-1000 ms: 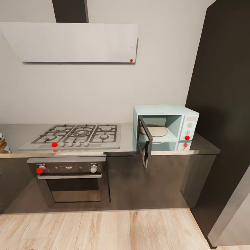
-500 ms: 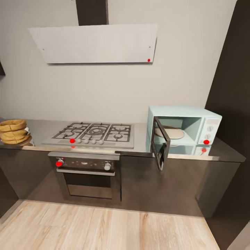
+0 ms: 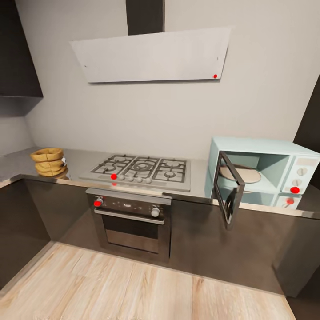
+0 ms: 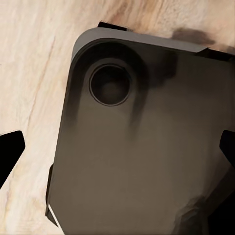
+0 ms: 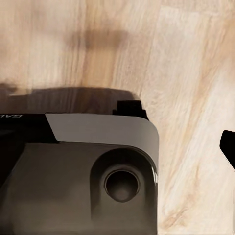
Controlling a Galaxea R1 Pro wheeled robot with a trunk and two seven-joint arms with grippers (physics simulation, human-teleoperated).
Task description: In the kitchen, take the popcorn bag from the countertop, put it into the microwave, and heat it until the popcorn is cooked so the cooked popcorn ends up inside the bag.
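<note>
The popcorn bag [image 3: 48, 161], a tan crumpled sack with a rolled rim, stands on the grey countertop [image 3: 80, 161] at the far left, near the corner. The mint microwave [image 3: 284, 155] sits at the countertop's right end. Its dark-glass door [image 3: 228, 189] hangs open toward me, and a round turntable [image 3: 242, 174] lies inside. My left gripper [image 4: 117, 149] is open, its dark fingertips [image 4: 10, 152] far apart above the robot's dark base and the wooden floor. My right gripper [image 5: 117, 147] also looks open, with one fingertip [image 5: 229, 147] at the picture's edge.
A gas hob [image 3: 144, 170] lies between the bag and the microwave, over a built-in oven [image 3: 131, 222] with silver-grey knobs. A white hood [image 3: 153, 55] hangs above. Dark cabinets run under the counter and wrap around at the left. Wooden floor [image 3: 111, 289] lies in front.
The head camera has swung left, so the whole kitchen has slid right in the picture and the popcorn bag has come fully into view. Nothing on the counter moved.
</note>
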